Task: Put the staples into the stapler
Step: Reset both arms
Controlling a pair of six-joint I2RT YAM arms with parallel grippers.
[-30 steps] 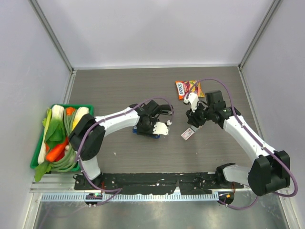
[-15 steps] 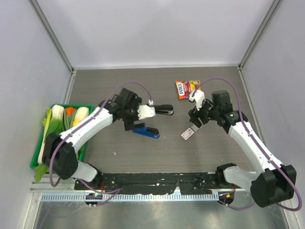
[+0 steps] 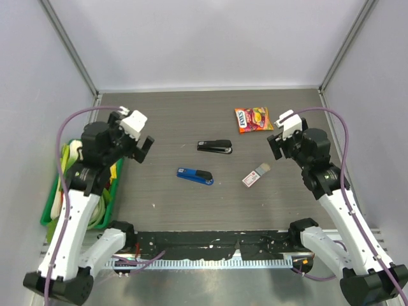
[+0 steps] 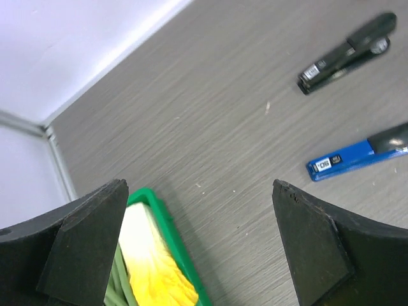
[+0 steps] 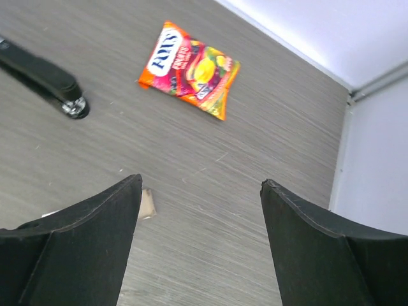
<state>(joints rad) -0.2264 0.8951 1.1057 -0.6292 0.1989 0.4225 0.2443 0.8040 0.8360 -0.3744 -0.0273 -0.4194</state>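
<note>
L hand [image 4: 199, 191], R hand [image 5: 201, 183] hovering wide open, gripping nothing.
Step's needing R hand taking staples box [image 3: 255, 176], at stapler's [image 3: 215, 146] 4 o'clock; strips prob. inside.

Bright, even light falls from above on the table [image 3: 159, 121], so shadows are faint: only a thin, soft one hugs the black stapler [image 3: 215, 146]. The pale walls [image 3: 204, 44] carry a mild lilac cast, and the metal strip [image 3: 210, 280] along the table's near edge has a dull sheen. The overhead view is sharp, its wall frames splaying toward the corners. In the wrist views the left gripper [image 4: 197, 191] and right gripper [image 5: 201, 185] are flat black, slightly soft shapes, while the table's grain is crisp.
</note>
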